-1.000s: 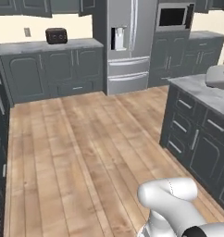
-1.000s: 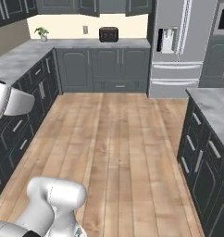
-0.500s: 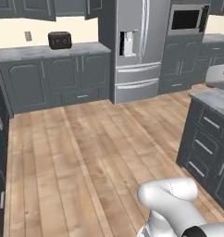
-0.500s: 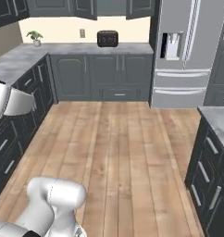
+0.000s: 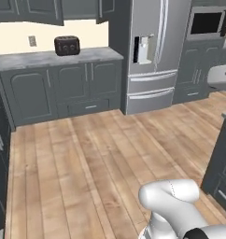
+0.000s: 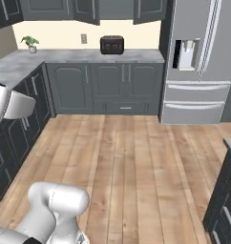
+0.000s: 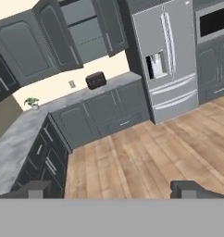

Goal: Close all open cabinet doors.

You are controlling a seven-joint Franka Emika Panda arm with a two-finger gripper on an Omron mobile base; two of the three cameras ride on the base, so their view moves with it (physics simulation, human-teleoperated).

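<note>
- Two cabinet doors (image 7: 58, 34) are seen swung open in the hand view, one to each side of a wall cabinet (image 7: 88, 30) above the back worktop (image 7: 81, 95); bare shelves are shown between them.
- The left open door is angled outward toward the camera, and the right open door (image 7: 111, 25) is angled out just beside the fridge (image 7: 167, 55).
- In the right base view the upper parts of the open doors (image 6: 86, 12) are cut off by the top edge, above the toaster (image 6: 112, 45).
- In the left base view the same doors (image 5: 42, 11) are seen at the top edge, above the worktop (image 5: 49, 58).
- A dark toaster (image 7: 96, 80) is placed on the back worktop, near its middle, below the open cabinet.
- A small potted plant (image 7: 32, 102) is set at the corner where the back worktop meets the side worktop (image 7: 12, 143).
- A wall outlet (image 7: 72, 84) is seen on the cream wall between plant and toaster.
- A microwave (image 7: 214, 21) is built in beyond the fridge, at the upper right corner of the hand view.
- The pincer (image 7: 114, 190) is held well apart from the doors, over the wooden floor (image 7: 146, 157); its two dark fingertips (image 7: 188, 189) are set wide apart, with nothing between them.
- Base cabinets (image 6: 110, 86) under the back worktop are shown shut.
</note>
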